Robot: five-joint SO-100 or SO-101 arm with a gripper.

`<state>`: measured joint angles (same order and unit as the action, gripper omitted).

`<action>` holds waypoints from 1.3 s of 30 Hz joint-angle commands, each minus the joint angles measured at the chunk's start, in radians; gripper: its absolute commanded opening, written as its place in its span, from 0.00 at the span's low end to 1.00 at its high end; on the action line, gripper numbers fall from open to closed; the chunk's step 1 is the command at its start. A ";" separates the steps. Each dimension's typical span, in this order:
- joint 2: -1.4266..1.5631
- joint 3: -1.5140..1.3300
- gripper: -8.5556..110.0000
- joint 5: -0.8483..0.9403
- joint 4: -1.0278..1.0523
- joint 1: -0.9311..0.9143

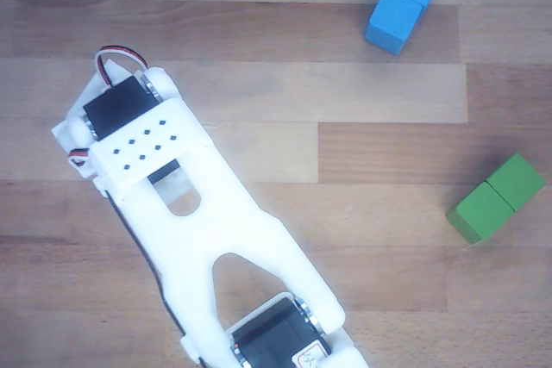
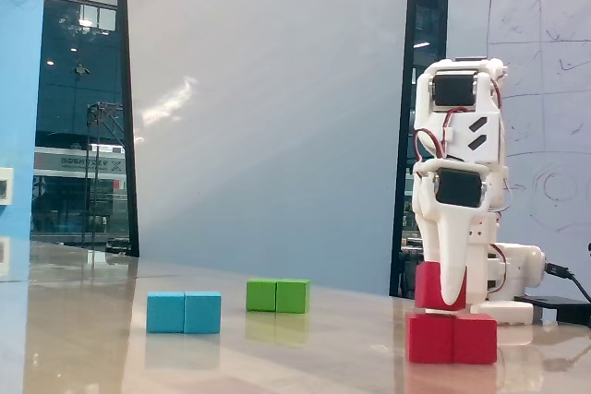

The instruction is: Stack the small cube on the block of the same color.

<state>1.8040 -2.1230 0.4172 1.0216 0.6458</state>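
Note:
In the fixed view the small cube point(image 2: 430, 287) is red and sits between the fingers of my gripper point(image 2: 445, 298), which is shut on it. A white finger point(image 2: 452, 269) covers the cube's right front. The cube rests on, or hangs a hair above, the left half of the red block point(image 2: 452, 339); that block lies on the table at the right and has a seam across its middle. In the other view, which looks down from above, the white arm point(image 1: 207, 230) hides the cube, the block and the gripper.
A blue double block point(image 2: 184, 312) point(image 1: 401, 2) and a green double block point(image 2: 277, 295) point(image 1: 496, 198) lie on the wooden table, well away from the arm. The arm's base point(image 2: 517, 274) and a cable stand behind the red block.

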 commanded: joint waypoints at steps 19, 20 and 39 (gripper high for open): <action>0.046 0.100 0.36 0.008 -0.006 -0.008; 0.063 0.100 0.36 0.008 -0.005 -0.008; 0.491 0.101 0.36 -0.002 0.097 -0.321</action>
<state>2.1752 -2.1230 0.4249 1.1290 0.4464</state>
